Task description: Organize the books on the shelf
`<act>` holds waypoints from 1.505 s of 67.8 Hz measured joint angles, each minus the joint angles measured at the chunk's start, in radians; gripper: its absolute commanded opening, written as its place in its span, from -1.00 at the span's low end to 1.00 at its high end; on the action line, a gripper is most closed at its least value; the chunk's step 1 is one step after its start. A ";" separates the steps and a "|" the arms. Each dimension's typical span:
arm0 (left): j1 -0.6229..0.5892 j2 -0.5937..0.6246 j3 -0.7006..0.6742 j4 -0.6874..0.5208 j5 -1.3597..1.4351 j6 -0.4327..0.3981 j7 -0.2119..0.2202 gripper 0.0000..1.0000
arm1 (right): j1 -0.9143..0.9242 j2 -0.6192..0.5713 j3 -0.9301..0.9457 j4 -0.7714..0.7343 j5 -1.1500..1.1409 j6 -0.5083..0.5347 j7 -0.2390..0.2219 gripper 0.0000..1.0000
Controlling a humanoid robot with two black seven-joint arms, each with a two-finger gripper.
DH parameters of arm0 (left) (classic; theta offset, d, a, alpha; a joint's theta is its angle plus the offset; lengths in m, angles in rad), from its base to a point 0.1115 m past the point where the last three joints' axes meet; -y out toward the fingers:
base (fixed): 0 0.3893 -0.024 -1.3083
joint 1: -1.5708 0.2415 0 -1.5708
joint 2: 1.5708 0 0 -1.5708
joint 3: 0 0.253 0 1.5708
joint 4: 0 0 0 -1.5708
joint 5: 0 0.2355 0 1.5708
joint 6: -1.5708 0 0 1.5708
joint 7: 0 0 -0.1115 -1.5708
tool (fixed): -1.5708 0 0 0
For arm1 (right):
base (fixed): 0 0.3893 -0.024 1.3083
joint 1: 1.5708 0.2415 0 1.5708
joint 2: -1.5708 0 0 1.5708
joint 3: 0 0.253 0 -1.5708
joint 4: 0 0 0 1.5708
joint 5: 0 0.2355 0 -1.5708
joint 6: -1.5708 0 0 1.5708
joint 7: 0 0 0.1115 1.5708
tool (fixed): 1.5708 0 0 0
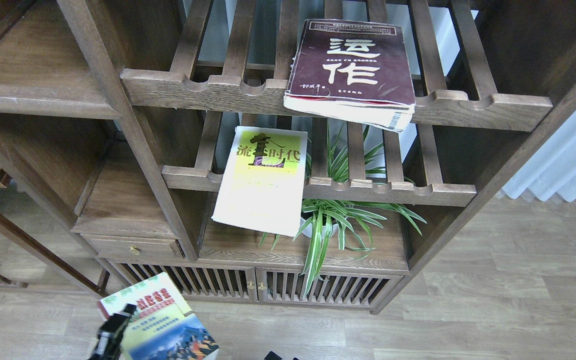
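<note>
The thick maroon book (353,65) with big white characters lies flat on the upper slatted rack, its front end overhanging the rail. The thin yellow-green-and-white book (263,182) lies on the lower slatted rack, tilted and overhanging the rail. The smaller book (168,325) with a blue-orange illustration is at the bottom left, above the floor. My left gripper (117,321) is shut on its left edge. A solid dark plank shelf (38,85) is at the upper left and bears nothing. Only a small black tip (273,356) of my right arm shows at the bottom edge.
A potted spider plant (325,220) stands on the lower plank board (248,247), its leaves rising through the lower rack. A small drawer with a brass knob (134,248) sits left of it. Slatted cabinet doors (258,287) are below. Wood floor spreads to the right.
</note>
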 measured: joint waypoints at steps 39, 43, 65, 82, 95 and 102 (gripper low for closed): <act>0.135 0.114 -0.639 -0.276 0.043 0.000 0.195 -0.87 | 0.023 -0.012 0.002 -0.081 0.005 -0.003 0.001 0.98; 0.135 0.115 -0.701 -0.290 0.043 0.000 0.217 -0.87 | 0.023 -0.010 0.002 -0.088 0.005 -0.003 0.001 0.98; 0.130 0.101 -0.974 -0.395 0.036 0.000 0.319 -0.81 | 0.041 -0.003 0.002 -0.120 0.013 -0.003 0.018 0.98; 0.045 0.108 -1.143 -0.402 0.035 0.000 0.363 -0.86 | 0.042 -0.003 0.001 -0.142 0.019 -0.003 0.031 0.98; -0.151 0.103 -1.226 -0.338 0.043 0.000 0.615 -0.88 | 0.043 -0.004 0.001 -0.143 0.035 -0.003 0.034 0.98; -0.288 0.083 -1.243 -0.282 0.046 0.000 0.761 -0.88 | 0.041 -0.004 0.001 -0.143 0.041 -0.003 0.034 0.98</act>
